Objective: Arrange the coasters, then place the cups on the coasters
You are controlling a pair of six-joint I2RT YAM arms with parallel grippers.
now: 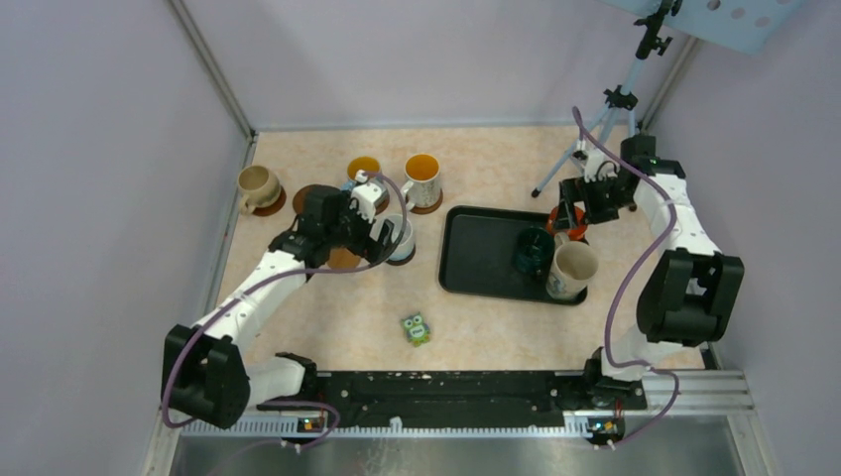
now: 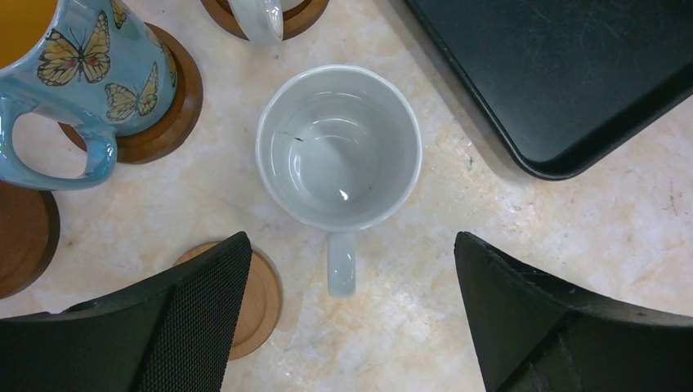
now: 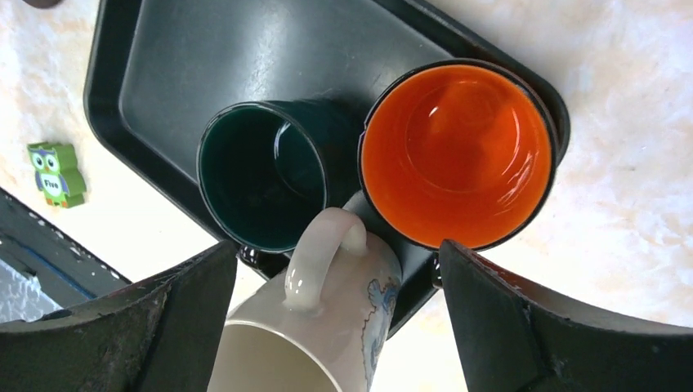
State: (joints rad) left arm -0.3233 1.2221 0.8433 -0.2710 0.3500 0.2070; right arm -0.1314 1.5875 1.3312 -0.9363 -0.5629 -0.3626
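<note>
Left claw [image 2: 351, 241] spread wide, holding nothing, hanging straight over the white mug [image 2: 339, 147]. The mug is upright on a dark brown coaster, handle toward the claw. The free tan coaster [image 2: 257, 298] lies just beside it, partly hidden under one finger. Judged step: leave this mug on its own coaster. To do it well, lift clear of the mug's rim before crossing (the butterfly mug [image 2: 98, 57] stands near, so keep the swing short). Right claw [image 3: 337, 245] also spread and empty, above the tray [image 3: 163, 73], where the green mug [image 3: 261, 175], orange mug [image 3: 458, 151] and cream mug [image 3: 327, 327] wait, packed close together — any pick there wants a clean vertical lift.
</note>
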